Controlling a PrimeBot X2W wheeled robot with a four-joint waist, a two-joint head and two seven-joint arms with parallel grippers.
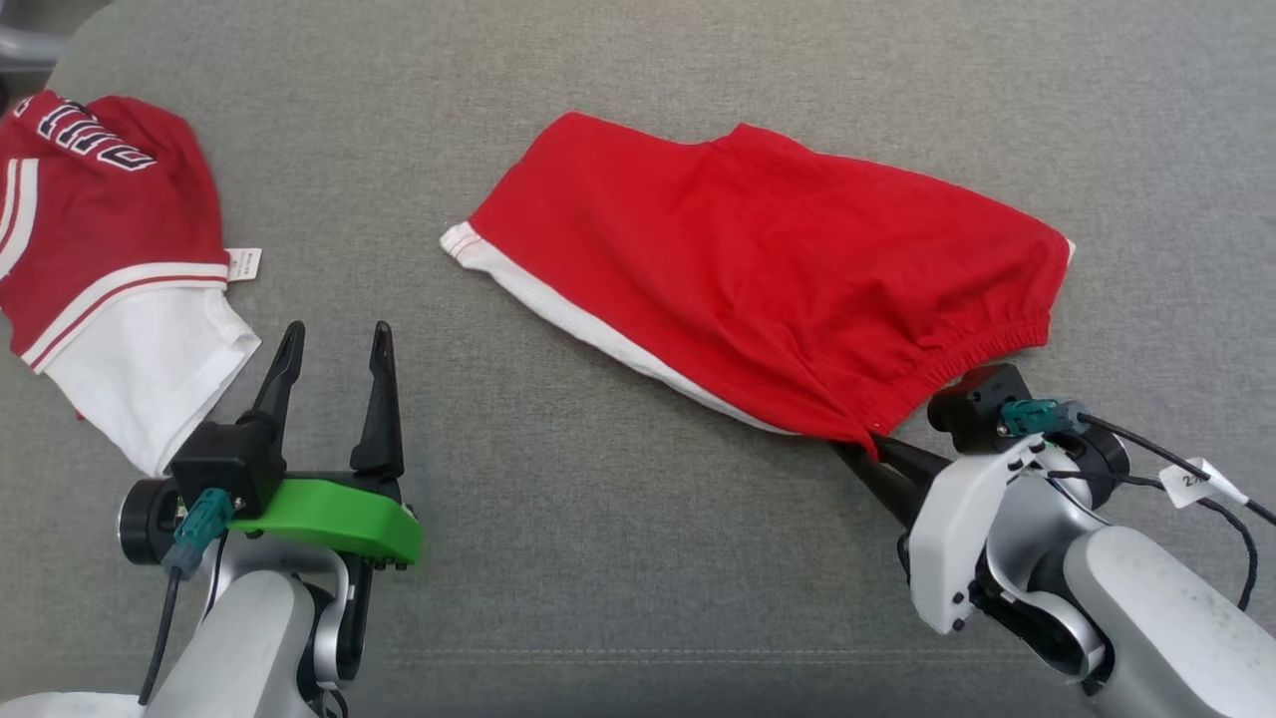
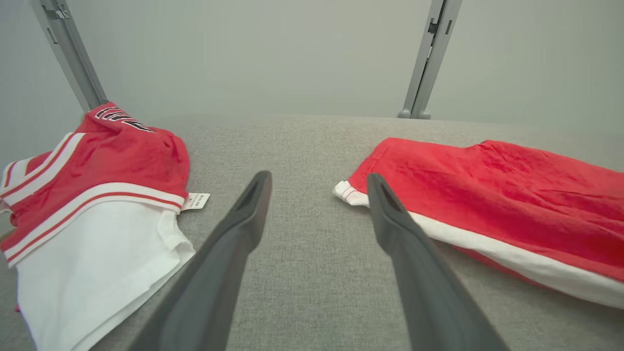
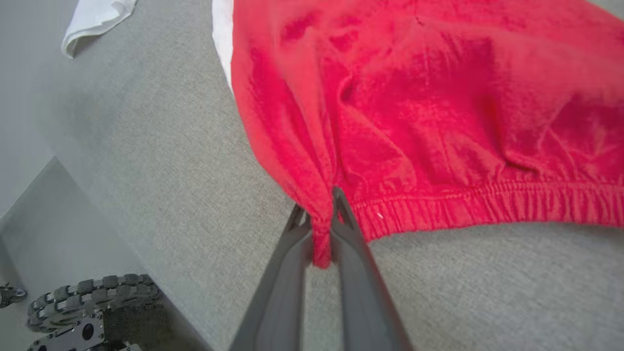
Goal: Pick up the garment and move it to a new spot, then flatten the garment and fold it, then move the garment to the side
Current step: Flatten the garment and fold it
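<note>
The garment (image 1: 758, 269) is a pair of red shorts with a white side stripe and an elastic waistband, lying right of centre on the grey table (image 1: 598, 558). My right gripper (image 1: 865, 451) is shut on a corner of its waistband (image 3: 321, 234), red cloth pinched between the two dark fingers. The waistband edge is lifted slightly near the grip. My left gripper (image 1: 334, 349) stands open at the lower left, nothing between its fingers, well apart from the shorts' leg hem (image 2: 347, 191), which reaches toward it.
A second red and white garment with lettering (image 1: 110, 259) lies at the table's far left, a small label sticking out. Two grey uprights (image 2: 429, 58) stand behind the table. A tracked wheel base (image 3: 87, 302) shows below the table edge.
</note>
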